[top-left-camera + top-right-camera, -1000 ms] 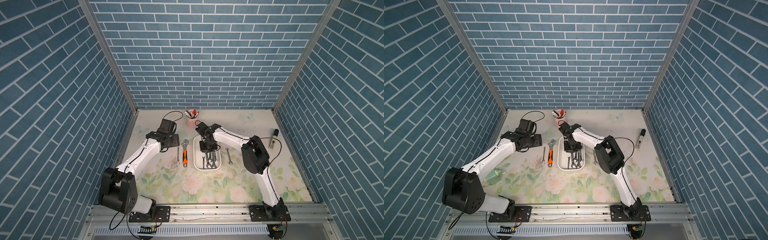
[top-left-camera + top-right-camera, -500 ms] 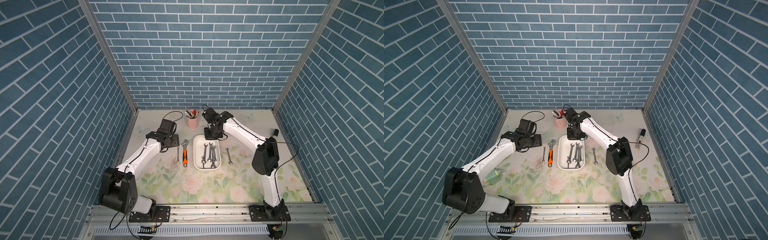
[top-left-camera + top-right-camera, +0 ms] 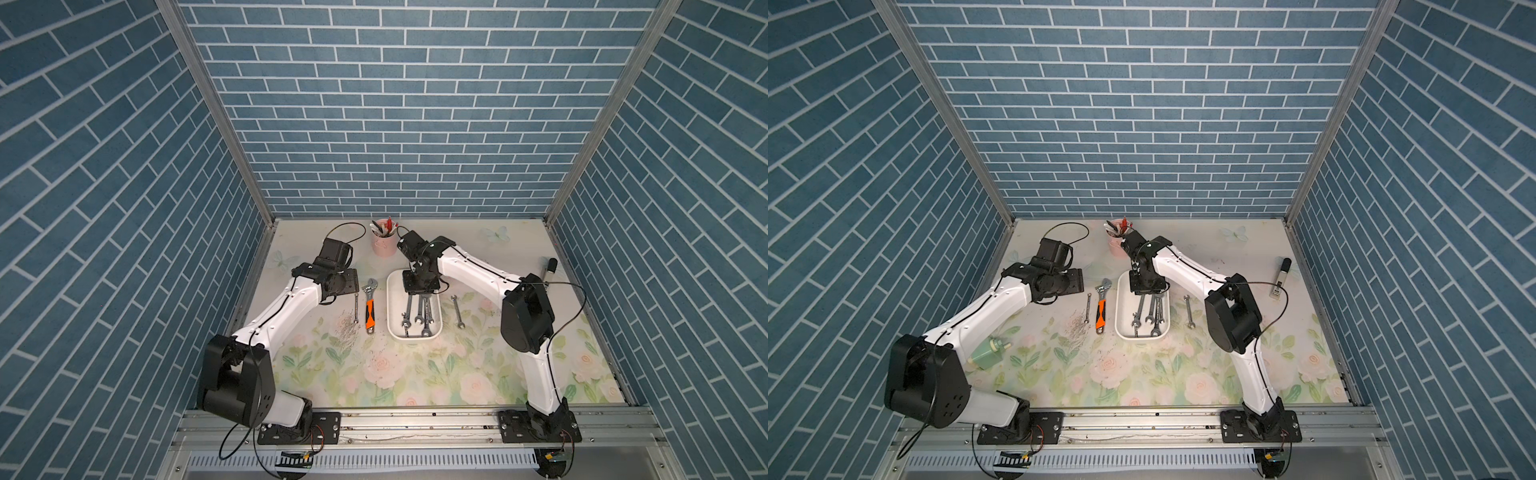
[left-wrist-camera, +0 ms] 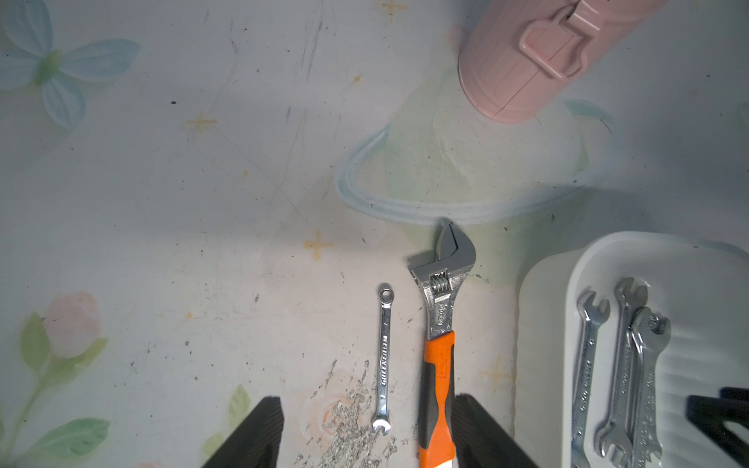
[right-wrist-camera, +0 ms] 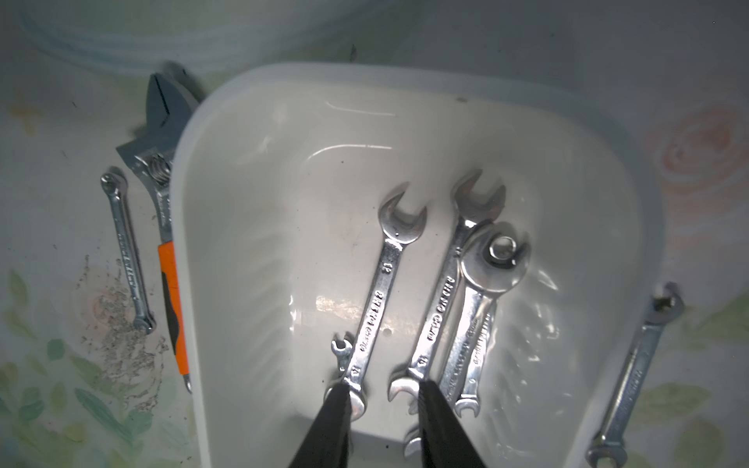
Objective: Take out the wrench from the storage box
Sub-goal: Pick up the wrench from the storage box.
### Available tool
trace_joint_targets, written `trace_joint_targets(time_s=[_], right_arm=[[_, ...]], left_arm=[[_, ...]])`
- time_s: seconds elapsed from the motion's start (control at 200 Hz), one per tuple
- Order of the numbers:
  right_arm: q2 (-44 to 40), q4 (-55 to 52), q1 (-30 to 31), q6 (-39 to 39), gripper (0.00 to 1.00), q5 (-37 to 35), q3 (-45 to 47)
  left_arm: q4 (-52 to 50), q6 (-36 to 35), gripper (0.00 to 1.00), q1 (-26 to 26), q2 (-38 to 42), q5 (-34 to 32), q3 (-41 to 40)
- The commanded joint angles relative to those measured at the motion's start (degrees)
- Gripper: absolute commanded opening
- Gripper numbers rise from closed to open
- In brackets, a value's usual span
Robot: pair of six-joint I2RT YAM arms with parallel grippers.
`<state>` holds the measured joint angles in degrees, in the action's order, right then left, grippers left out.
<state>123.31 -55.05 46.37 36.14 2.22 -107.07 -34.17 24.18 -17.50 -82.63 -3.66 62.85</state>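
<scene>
Wrenches [image 5: 383,283] — several open-ended ones — lie in the white storage box [image 5: 283,81], mid-frame in the right wrist view. At that frame's bottom we see the right claw [image 5: 383,391] narrowly parted over them, gripping nothing; the left claw [image 4: 367,401] stands wide and empty above the tabletop [image 4: 202,243].

Top views: even, fairly bright overhead light, sharp throughout. Wide-angle perspective, brick walls [image 3: 395,124] fanning outward toward frame edges. Arms throw soft, faint shadows on table [image 3: 415,374].
Left wrist view: cool, washed-out cast. Broad dim shadow band across middle. Pink cup [image 4: 523,60] slightly soft.
Right wrist view: storage box [image 5: 364,71] glossy, glare streaks on floor. Wrenches [image 5: 379,291] flaring bright. Right gripper fingers [image 5: 332,425] dark, out of focus. Corners dim, edges smeared.
</scene>
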Motion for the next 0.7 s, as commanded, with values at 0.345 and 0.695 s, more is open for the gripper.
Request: trace_joint_targets(time_s=[0.345,0.695], right_arm=[[4.2,6.5,1.4,6.0,0.46,0.8,6.6],[6.7,6.6,1.4,7.4,0.42,0.3,6.4]], left_arm=[[0.6,0.1,0.71,0.4,-0.6,0.7,-1.7],[0.8,0.1,0.71,0.5,-0.3,0.6,-1.8]])
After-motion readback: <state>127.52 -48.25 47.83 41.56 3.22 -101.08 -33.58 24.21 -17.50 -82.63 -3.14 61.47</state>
